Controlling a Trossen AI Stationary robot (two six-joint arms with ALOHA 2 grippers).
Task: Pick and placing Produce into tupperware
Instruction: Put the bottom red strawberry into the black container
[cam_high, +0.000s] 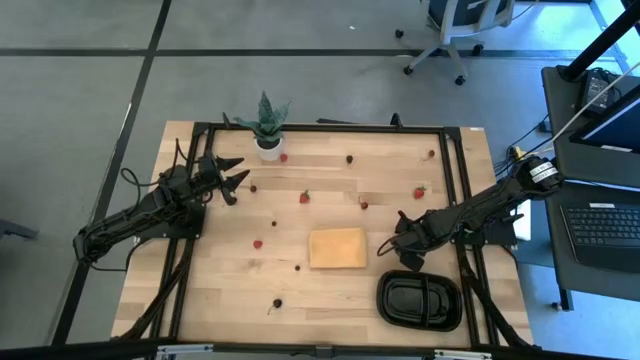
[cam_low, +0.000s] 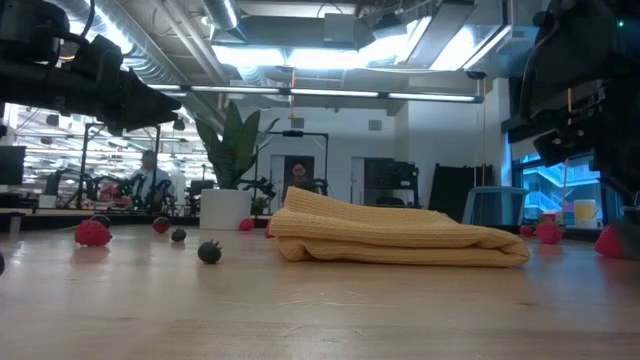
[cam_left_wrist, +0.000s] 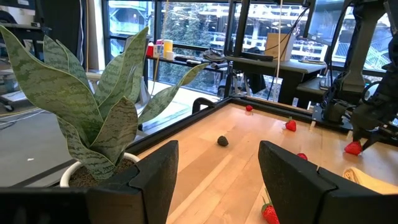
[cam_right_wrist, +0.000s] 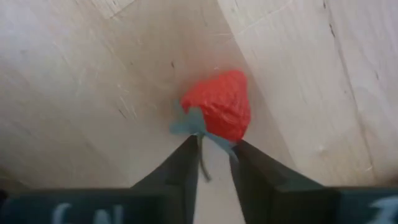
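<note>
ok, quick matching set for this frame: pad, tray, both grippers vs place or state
1 tan pad
2 black tray
3 left gripper
4 right gripper

a open, by the potted plant
b closing around a strawberry's green top
c table's middle
d table corner by the right arm

Pairs: 1-c, 2-d, 3-a, 4-b

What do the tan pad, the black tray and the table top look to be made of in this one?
Tan pad: looks like soft woven or knitted cloth, matte, with a ribbed surface and a rumpled, folded edge. Black tray: likely moulded plastic, with a slight sheen on its raised rim and divider. Table top: pale wood boards with visible grain and seams, smooth, probably sealed.
</note>
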